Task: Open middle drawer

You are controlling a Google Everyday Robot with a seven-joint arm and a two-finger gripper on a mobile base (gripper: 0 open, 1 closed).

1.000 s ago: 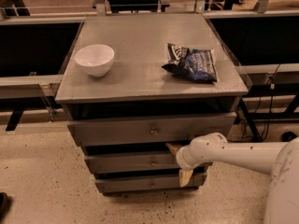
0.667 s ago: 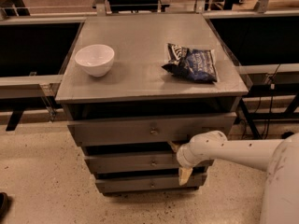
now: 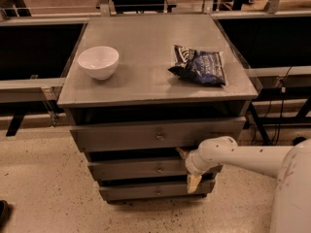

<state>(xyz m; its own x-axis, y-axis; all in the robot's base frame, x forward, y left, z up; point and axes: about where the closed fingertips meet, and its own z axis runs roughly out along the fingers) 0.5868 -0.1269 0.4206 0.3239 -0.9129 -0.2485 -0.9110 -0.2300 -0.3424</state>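
Observation:
A grey cabinet holds three stacked drawers. The middle drawer point(image 3: 141, 169) has a flat grey front and a small round knob point(image 3: 159, 169); it stands out slightly less than the wide top drawer point(image 3: 146, 134). My gripper point(image 3: 187, 168) is at the right part of the middle drawer's front, on a white arm reaching in from the right. It is open, one tan finger point(image 3: 181, 153) at the drawer front's upper edge and the other finger point(image 3: 193, 182) down by its lower edge. The knob lies just left of the gripper, untouched.
On the cabinet top point(image 3: 146, 81) sit a white bowl point(image 3: 98, 61) at the left and a dark blue chip bag point(image 3: 199, 66) at the right. The narrow bottom drawer point(image 3: 146, 191) is below. Black cables point(image 3: 282, 115) hang at the right over speckled floor.

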